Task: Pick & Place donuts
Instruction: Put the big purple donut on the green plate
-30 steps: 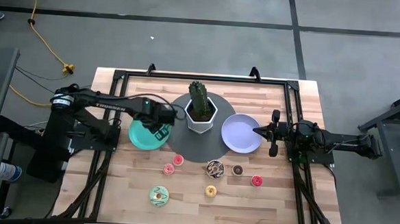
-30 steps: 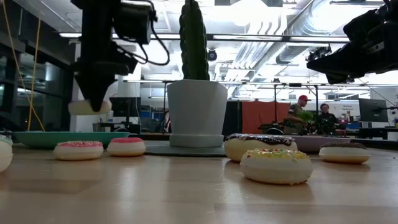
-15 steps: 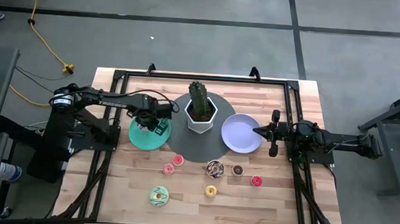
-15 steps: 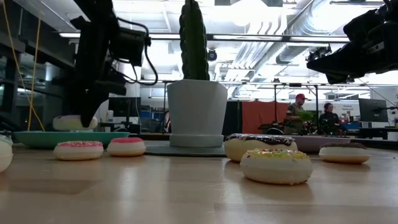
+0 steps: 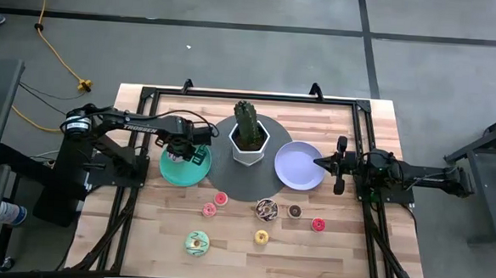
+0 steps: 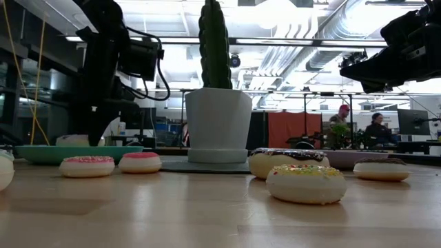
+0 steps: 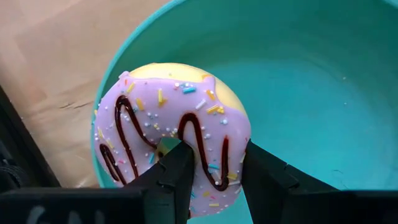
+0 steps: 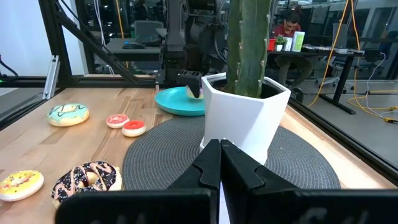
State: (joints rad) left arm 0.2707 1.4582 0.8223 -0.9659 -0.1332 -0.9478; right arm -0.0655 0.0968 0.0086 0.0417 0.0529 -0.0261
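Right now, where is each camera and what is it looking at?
High view: above, looking straight down on the table; both arms show.
Low view: at tabletop height, looking across the donuts into the room; arms come in from above.
Left wrist view: past the left gripper, shut on the pink donut over the teal plate.
Right wrist view: past the shut right gripper toward the cactus pot.
Shared: high and right wrist views both show the teal plate.

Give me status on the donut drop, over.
Left end effector shut on pink donut, low in teal plate. Right end effector shut, waiting over lavender plate. Nothing blocking.
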